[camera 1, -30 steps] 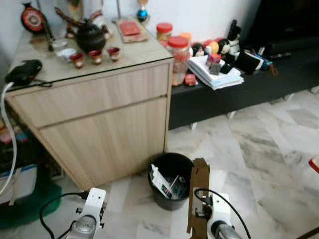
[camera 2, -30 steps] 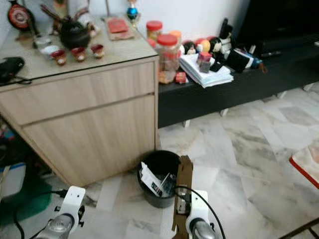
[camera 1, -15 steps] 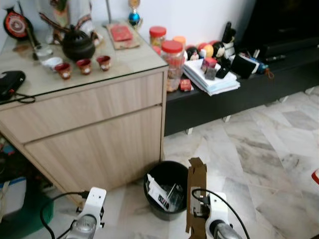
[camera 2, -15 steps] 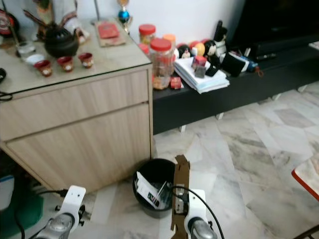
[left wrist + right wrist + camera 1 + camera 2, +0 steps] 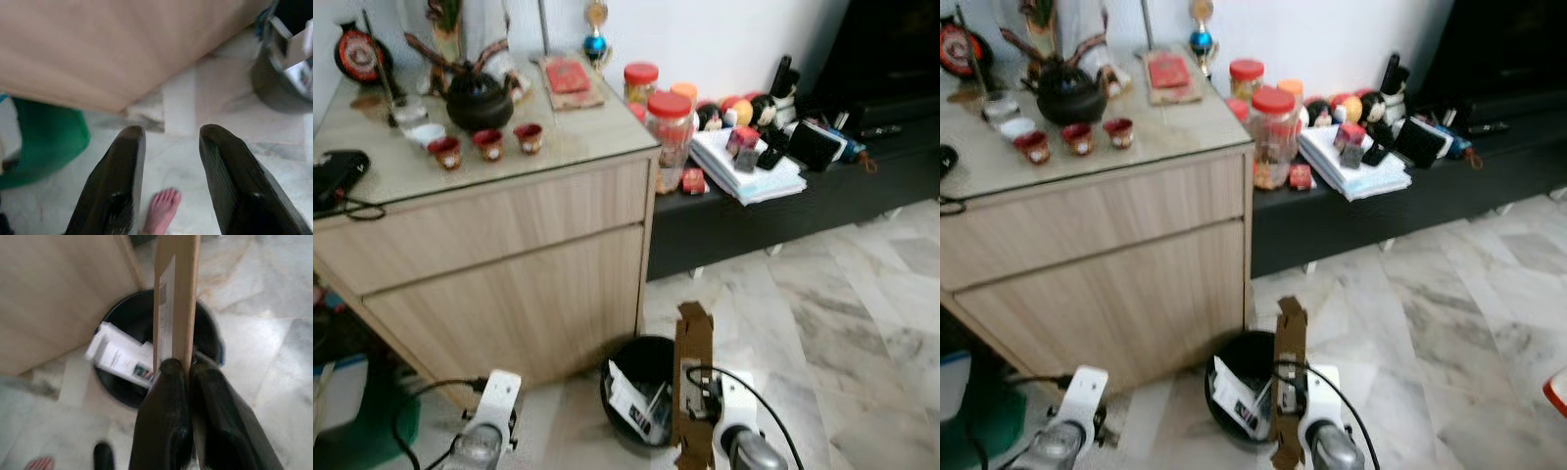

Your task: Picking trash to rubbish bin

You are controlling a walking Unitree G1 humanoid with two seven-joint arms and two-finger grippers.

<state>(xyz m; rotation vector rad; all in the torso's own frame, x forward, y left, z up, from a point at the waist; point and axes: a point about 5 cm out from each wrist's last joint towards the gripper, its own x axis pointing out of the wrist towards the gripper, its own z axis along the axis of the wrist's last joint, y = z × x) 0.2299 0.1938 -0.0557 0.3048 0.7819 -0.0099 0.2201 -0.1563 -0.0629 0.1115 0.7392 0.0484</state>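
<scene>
Jaws of the left gripper (image 5: 168,147) stood apart with nothing between them, low over the marble floor (image 5: 862,323) to the left of the rubbish bin (image 5: 641,364); a person's bare toes (image 5: 163,205) showed on the floor beneath them. Behind that gripper stood a wooden cabinet (image 5: 509,264), its tabletop carrying a dark teapot (image 5: 475,98) and small red cups (image 5: 487,144). The black rubbish bin sat on the floor at the cabinet's right corner and already held white cartons and paper (image 5: 117,357). Jaws of the right gripper (image 5: 188,369) were clenched on the lower edge of a flat strip of brown cardboard (image 5: 693,382), held upright over the bin's right rim. Right of the bin, a low black shelf (image 5: 783,201) carried red-lidded jars (image 5: 668,122) and a stack of papers (image 5: 749,176).
</scene>
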